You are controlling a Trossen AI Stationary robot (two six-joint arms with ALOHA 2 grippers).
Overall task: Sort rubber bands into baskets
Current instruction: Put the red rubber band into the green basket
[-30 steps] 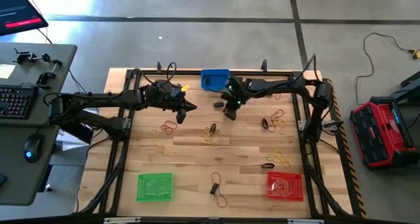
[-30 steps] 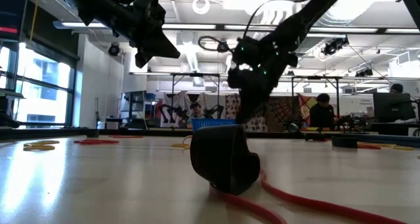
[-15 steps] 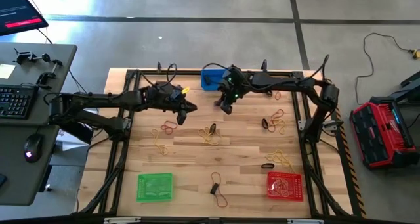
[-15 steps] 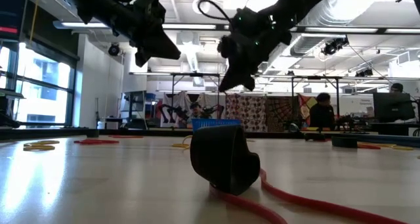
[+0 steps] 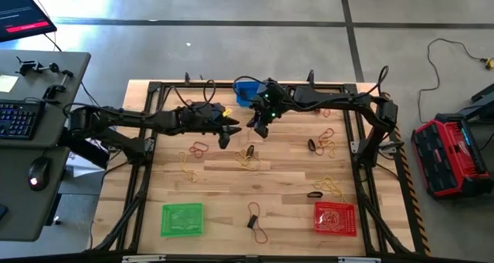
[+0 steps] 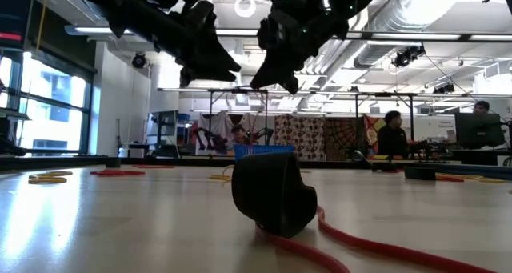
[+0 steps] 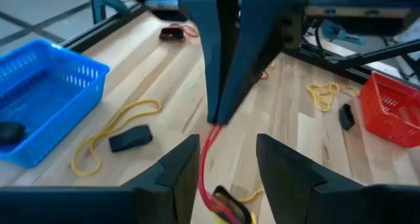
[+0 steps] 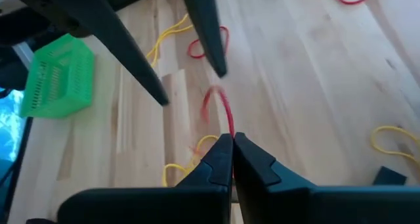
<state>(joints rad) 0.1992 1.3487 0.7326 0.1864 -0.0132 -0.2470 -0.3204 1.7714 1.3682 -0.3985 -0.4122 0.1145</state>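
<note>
My right gripper hangs shut above the table's middle with a red rubber band dangling from its tips. My left gripper faces it from the table's left, open, its fingers close beside the band; whether they touch it, I cannot tell. The blue basket stands at the far edge with a black band inside. The green basket and the red basket stand at the near edge. More rubber bands lie flat on the wood, with a small heap below the grippers. My right gripper pinches the red band's upper end between its two shut fingertips, which point slanting down. The band hangs slack below them in a thin loop. Whether its lower end reaches the heap on the table, I cannot tell.
Loose bands lie at the left, the right and the near right. A black band with a red one sits close to the near edge. The dark frame rails border the table.
My right gripper has risen from the table and gone toward the table's left, staying shut, with the red band hanging below it. My left gripper has reached toward the right gripper and has opened.
</note>
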